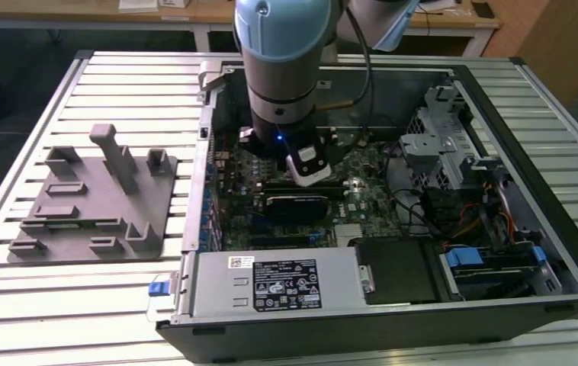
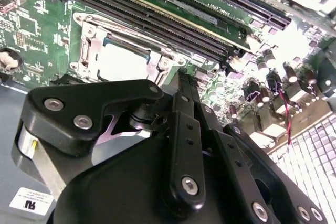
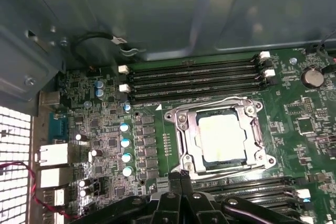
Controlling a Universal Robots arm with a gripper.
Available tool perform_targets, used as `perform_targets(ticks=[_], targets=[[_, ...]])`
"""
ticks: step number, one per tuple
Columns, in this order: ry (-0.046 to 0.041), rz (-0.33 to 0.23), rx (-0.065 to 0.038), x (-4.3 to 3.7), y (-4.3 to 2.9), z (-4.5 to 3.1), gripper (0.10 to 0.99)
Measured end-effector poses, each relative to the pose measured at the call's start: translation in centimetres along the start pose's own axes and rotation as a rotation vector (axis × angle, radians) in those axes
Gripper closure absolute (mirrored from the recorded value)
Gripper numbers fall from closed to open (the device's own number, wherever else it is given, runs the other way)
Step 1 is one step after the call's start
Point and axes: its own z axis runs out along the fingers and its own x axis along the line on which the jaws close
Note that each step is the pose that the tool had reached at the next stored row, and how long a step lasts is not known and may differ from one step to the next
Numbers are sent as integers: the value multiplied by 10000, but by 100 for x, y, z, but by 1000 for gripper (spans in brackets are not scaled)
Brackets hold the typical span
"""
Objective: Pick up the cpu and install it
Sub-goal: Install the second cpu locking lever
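exterior view: the arm reaches into the open computer case [image 1: 391, 229] on the desk [image 1: 85, 290]. first wrist view: the cpu [image 3: 220, 137] sits in its socket frame [image 3: 181, 124]; the claw [image 3: 181, 178] is clenched, empty, just beside it. second wrist view: the cpu [image 2: 123, 61] appears light, rigid and fragile; grip opposite edges.

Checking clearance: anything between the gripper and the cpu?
Nothing visible. In the first wrist view the cpu sits in its socket frame, top bare, with the gripper beside the frame's edge.
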Motion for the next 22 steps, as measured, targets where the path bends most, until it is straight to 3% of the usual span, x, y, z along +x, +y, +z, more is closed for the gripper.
perform_targets(ticks=[2,9,15,22], targets=[[-11,-1,63,0,6,-17,980],[-69,14,446,-2,12,-29,980],[-77,20,483,-42,60,-13,980],[-108,50,648,-123,133,19,980]])
